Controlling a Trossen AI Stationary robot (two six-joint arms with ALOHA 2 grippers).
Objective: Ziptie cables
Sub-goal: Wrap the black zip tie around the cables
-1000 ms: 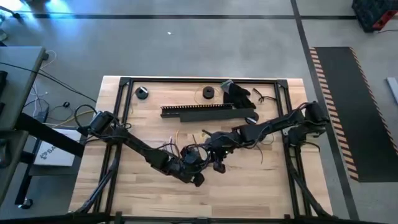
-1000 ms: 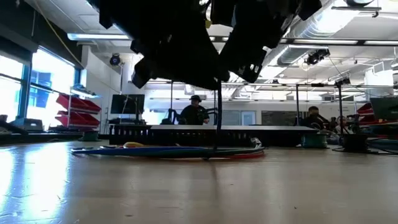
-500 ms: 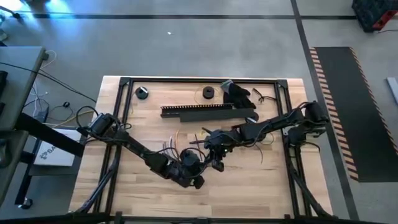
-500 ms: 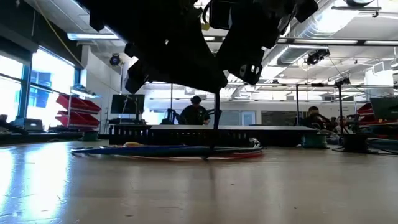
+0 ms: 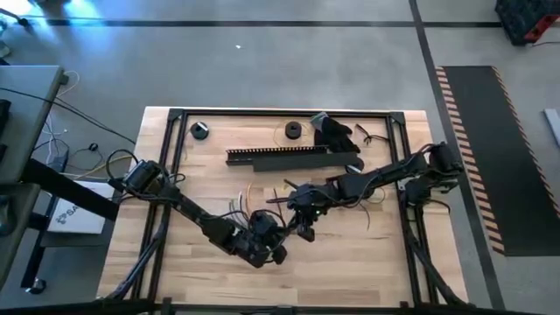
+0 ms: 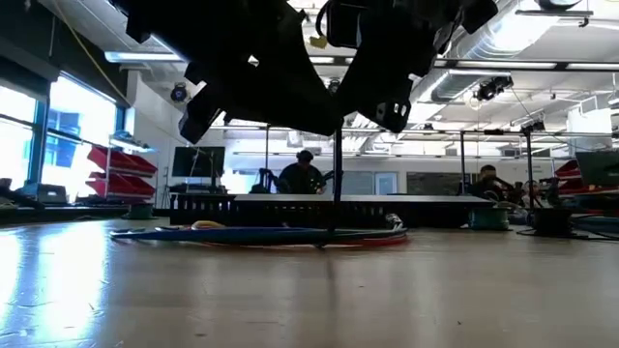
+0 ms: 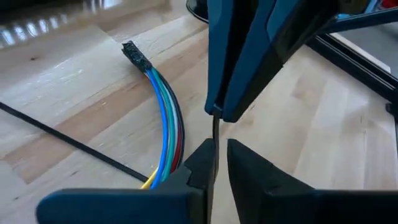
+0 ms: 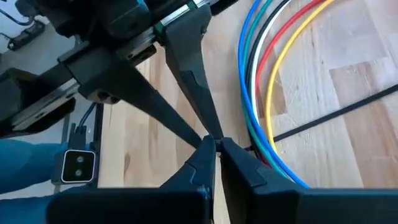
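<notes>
The cables (image 7: 166,124), blue, green, white, red and yellow wires ending in a dark connector, lie curved on the wooden table (image 5: 385,254), also visible in the right wrist view (image 8: 267,93). The ziptie (image 6: 337,184) stands upright as a thin dark strip rising from the bundle (image 6: 261,233). Another thin dark stretch lies flat on the wood (image 7: 68,140) and runs under the wires. My left gripper (image 5: 278,234) and my right gripper (image 5: 302,219) meet tip to tip above the bundle, the right shut on the strip, the left slightly open around it. My left gripper has the upright ziptie strip (image 7: 215,134) between its two slightly parted fingers, just below the right gripper's fingertips. The strip stands upright, its lower end down at the cables. My right gripper pinches the same strip a little higher (image 7: 214,113), between its two fingertips; in its own wrist view the fingers hide the contact.
A long black slotted duct (image 5: 284,157) lies across the far half of the table. Two small dark round parts (image 5: 199,130) (image 5: 292,131) and a black heap (image 5: 337,133) sit near the far edge. People sit in the room behind (image 6: 302,174).
My left arm's wrist has swung a little toward the table's left and near edge, its gripper staying at the strip. The ziptie stays upright and the cables have not moved.
</notes>
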